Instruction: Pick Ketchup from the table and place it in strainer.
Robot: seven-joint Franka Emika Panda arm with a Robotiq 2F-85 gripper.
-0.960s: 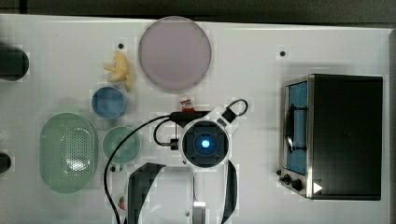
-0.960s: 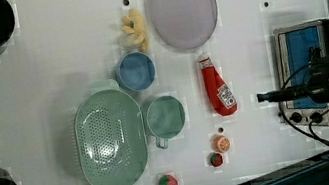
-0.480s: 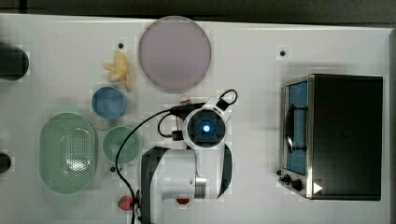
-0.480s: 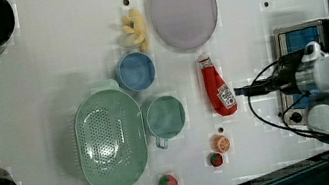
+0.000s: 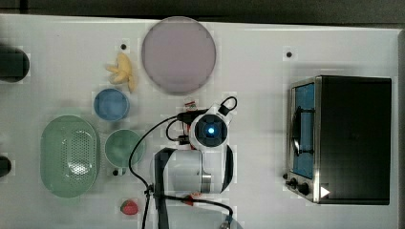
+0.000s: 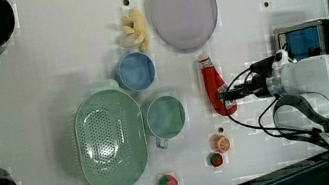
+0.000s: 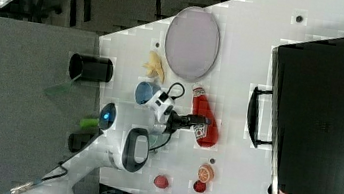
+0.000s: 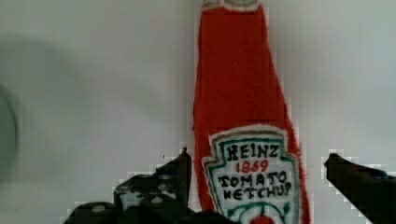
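The ketchup (image 6: 215, 89) is a red bottle with a white label, lying flat on the white table next to the green cup, cap toward the purple plate. In the top view only its cap end (image 5: 191, 102) sticks out from under my wrist. My gripper (image 8: 258, 157) is open and low over the bottle, with one dark finger (image 8: 173, 177) on each side of the label (image 8: 254, 179). The gripper (image 6: 226, 96) reaches the bottle's base from the left view's right, also seen as the gripper (image 7: 192, 120). The pale green oval strainer (image 6: 109, 139) stands empty beyond the green cup, and the strainer (image 5: 47, 143) is at the top view's left.
A black toaster oven (image 5: 348, 138) stands at the top view's right. A purple plate (image 5: 177, 53), bananas (image 5: 123, 71), a blue cup (image 5: 111, 103) and a green cup (image 5: 122, 145) lie near the bottle. An orange slice (image 6: 220, 143) and a strawberry (image 6: 167, 182) sit by the table's edge.
My arm has come down to the ketchup, and the open fingers now straddle the bottle. The bottle has not moved.
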